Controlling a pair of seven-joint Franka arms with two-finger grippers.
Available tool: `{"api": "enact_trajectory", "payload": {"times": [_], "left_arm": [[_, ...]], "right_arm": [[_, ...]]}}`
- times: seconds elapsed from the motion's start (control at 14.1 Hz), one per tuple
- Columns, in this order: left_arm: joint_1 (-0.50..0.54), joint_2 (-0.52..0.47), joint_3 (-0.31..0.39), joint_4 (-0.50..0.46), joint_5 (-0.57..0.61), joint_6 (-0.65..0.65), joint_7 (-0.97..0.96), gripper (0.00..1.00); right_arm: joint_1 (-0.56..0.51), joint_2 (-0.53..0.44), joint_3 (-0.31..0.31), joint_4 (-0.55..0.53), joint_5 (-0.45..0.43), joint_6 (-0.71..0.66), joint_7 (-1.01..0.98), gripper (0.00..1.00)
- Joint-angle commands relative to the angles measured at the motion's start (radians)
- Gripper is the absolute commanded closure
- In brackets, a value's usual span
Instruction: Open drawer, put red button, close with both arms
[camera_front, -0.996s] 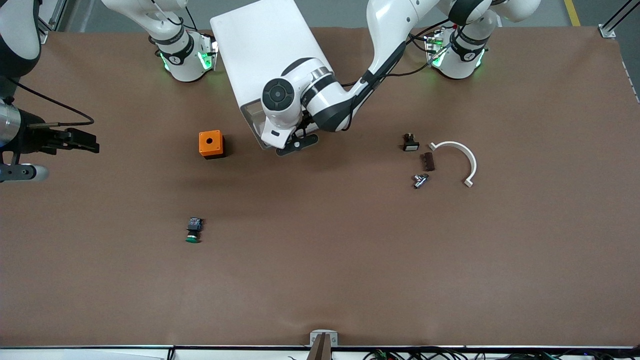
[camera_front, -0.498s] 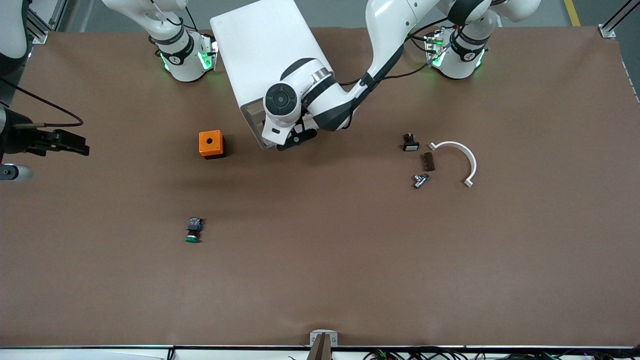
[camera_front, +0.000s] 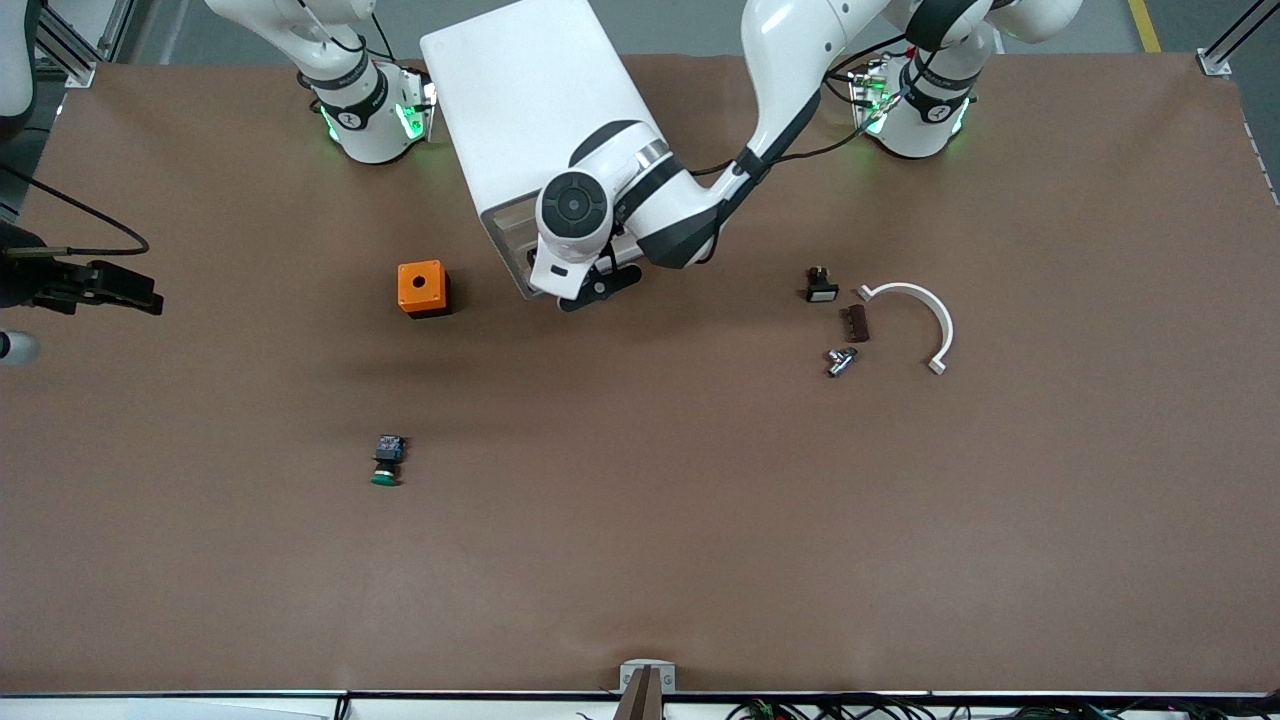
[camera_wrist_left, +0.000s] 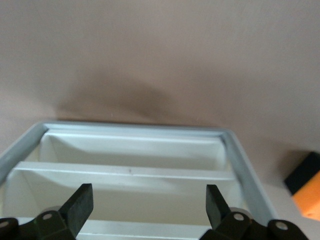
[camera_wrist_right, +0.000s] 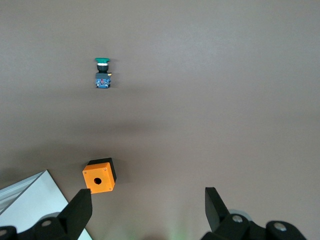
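Outward slid my right fingers (camera_wrist_right: 79, 210), spread, over the bench (camera_wrist_right: 225, 100); left fingers (camera_wrist_left: 80, 202), spread too, hung before the shut drawers (camera_wrist_left: 130, 172).

Brown table (camera_front: 700, 560), scattered small parts (camera_front: 845, 325)

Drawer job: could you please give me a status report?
Left gripper open in front of the shut drawers. Right gripper open, high over the table's right-arm end. Red button not in view; nothing blocking.

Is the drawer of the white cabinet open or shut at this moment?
Shut. The left wrist view looks at the cabinet's front, its white drawers shut, with the open left gripper just in front of it.
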Motion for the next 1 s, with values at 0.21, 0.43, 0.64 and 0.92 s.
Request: {"api": "enact_trajectory", "payload": {"times": [0.21, 0.43, 0.64, 0.92], "left_arm": [[0.208, -0.195, 0.004, -0.024, 0.035, -0.038, 0.043, 0.01], [0.303, -0.301, 0.004, -0.024, 0.116, -0.236, 0.188, 0.01], [0.427, -0.382, 0.005, -0.026, 0.119, -0.394, 0.388, 0.01], [0.547, -0.448, 0.004, -0.036, 0.234, -0.511, 0.595, 0.01]], "right_arm": [[0.027, -0.038, 0.01, -0.015, -0.004, -0.019, 0.001, 0.0], [0.024, -0.038, 0.007, -0.015, -0.004, -0.017, 0.001, 0.0], [0.024, -0.046, 0.007, -0.015, -0.004, -0.019, 0.001, 0.0], [0.027, -0.081, 0.007, -0.054, -0.004, 0.01, 0.001, 0.0]]}}
